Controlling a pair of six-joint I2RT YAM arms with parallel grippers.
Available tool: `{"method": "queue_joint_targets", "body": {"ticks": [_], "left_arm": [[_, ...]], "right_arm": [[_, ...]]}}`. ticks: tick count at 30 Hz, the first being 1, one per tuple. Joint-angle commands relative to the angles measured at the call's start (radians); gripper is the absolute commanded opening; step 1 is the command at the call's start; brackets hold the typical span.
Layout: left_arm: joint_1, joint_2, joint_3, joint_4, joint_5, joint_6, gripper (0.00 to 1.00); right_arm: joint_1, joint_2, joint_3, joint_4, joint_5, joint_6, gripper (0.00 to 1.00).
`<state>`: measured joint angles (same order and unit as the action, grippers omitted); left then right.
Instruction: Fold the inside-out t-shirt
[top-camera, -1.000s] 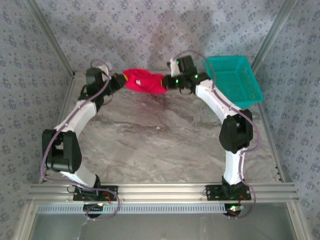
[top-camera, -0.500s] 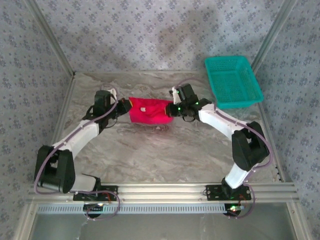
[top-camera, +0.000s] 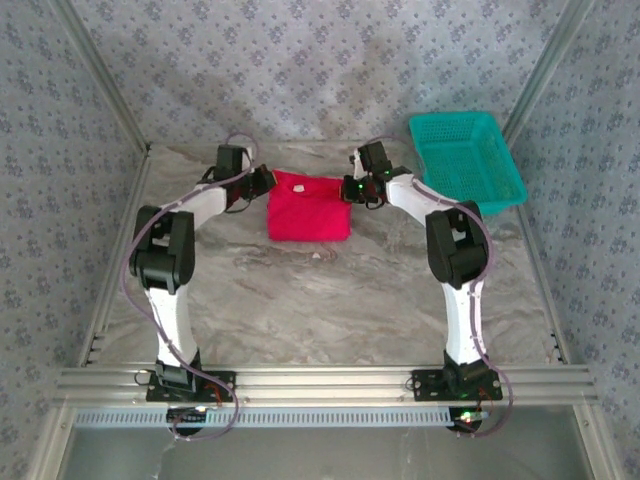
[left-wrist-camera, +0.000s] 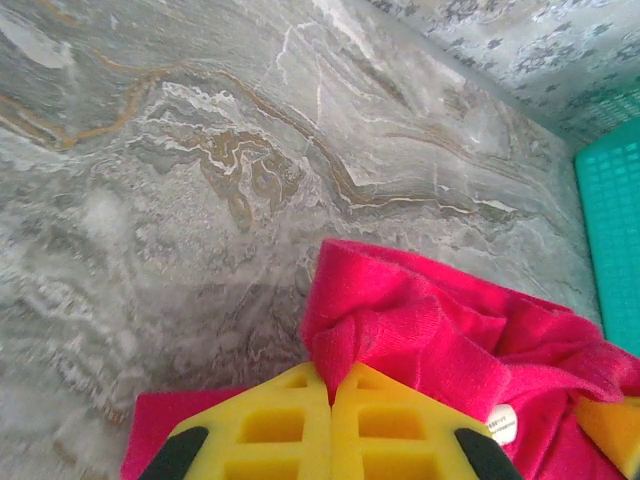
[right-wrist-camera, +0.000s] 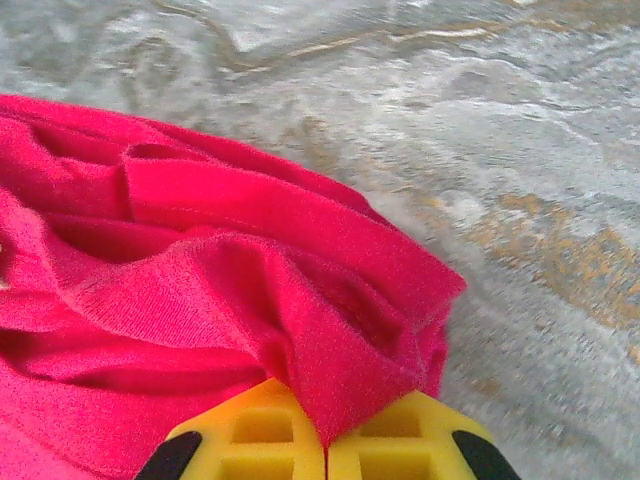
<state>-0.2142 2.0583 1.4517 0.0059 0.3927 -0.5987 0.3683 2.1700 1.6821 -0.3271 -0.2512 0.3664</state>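
Observation:
The bright red t-shirt (top-camera: 308, 207) lies as a roughly square bundle on the marble table, toward the back middle. My left gripper (top-camera: 264, 183) is at its upper left corner, shut on a pinch of red cloth (left-wrist-camera: 345, 345) between yellow fingers (left-wrist-camera: 270, 425). A small white tag (left-wrist-camera: 503, 428) shows beside those fingers. My right gripper (top-camera: 350, 187) is at the shirt's upper right corner, shut on a fold of the t-shirt (right-wrist-camera: 340, 380) between its yellow fingers (right-wrist-camera: 400, 445). Both arms reach far back over the table.
A teal mesh basket (top-camera: 466, 160) stands at the back right, close to the right arm; its edge (left-wrist-camera: 615, 240) appears in the left wrist view. Metal frame posts and patterned walls close the table's sides and back. Bare marble (top-camera: 320, 310) stretches in front of the shirt.
Both grippers have carried the shirt away from the near side toward the back again and lowered it; it now lies spread flatter and squarer on the table, where before it hung bunched between them.

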Motion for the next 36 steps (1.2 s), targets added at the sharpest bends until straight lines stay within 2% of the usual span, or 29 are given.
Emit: {"method": "queue_joint_targets", "body": {"ticks": [1, 6, 7, 10, 11, 12, 14, 15, 18, 20, 23, 26, 28, 36], "left_arm": [[0.007, 0.048, 0.071, -0.027, 0.037, 0.023, 0.00], [0.023, 0.085, 0.072, -0.035, 0.037, 0.020, 0.00], [0.027, 0.080, 0.075, -0.046, 0.037, 0.020, 0.03], [0.029, 0.026, 0.107, -0.144, -0.022, 0.050, 0.40], [0.022, -0.004, 0.138, -0.221, -0.085, 0.069, 0.54], [0.012, -0.034, 0.168, -0.311, -0.168, 0.085, 0.68], [-0.014, -0.087, 0.224, -0.458, -0.334, 0.099, 0.74], [-0.031, -0.121, 0.236, -0.510, -0.398, 0.094, 0.75], [-0.095, -0.233, 0.175, -0.516, -0.464, 0.048, 0.78], [-0.142, -0.284, 0.106, -0.449, -0.406, 0.010, 0.84], [-0.176, -0.292, 0.005, -0.306, -0.257, -0.126, 0.84], [-0.183, -0.249, -0.087, -0.153, -0.170, -0.245, 0.85], [-0.183, -0.216, -0.120, -0.099, -0.162, -0.276, 0.85], [-0.117, -0.066, -0.166, -0.066, -0.144, -0.311, 0.86]], "right_arm": [[-0.008, 0.066, 0.069, -0.062, -0.020, 0.005, 0.00], [0.001, 0.108, 0.121, -0.105, -0.033, 0.012, 0.00], [0.001, 0.104, 0.133, -0.117, -0.034, 0.011, 0.00], [0.003, 0.061, 0.176, -0.194, -0.022, 0.013, 0.18], [0.002, 0.029, 0.174, -0.212, -0.008, 0.022, 0.28], [0.001, -0.015, 0.166, -0.227, 0.009, 0.033, 0.44], [0.000, -0.081, 0.139, -0.267, 0.049, 0.068, 0.65], [-0.003, -0.120, 0.120, -0.300, 0.064, 0.095, 0.69], [-0.011, -0.230, 0.025, -0.312, 0.128, 0.159, 0.71], [-0.005, -0.298, -0.059, -0.280, 0.128, 0.204, 0.69], [0.028, -0.352, -0.169, -0.134, 0.046, 0.286, 0.60], [0.067, -0.294, -0.144, -0.124, 0.002, 0.336, 0.56], [0.087, -0.238, -0.117, -0.131, -0.003, 0.360, 0.54], [0.106, 0.034, -0.044, -0.065, -0.040, 0.480, 0.49]]}}
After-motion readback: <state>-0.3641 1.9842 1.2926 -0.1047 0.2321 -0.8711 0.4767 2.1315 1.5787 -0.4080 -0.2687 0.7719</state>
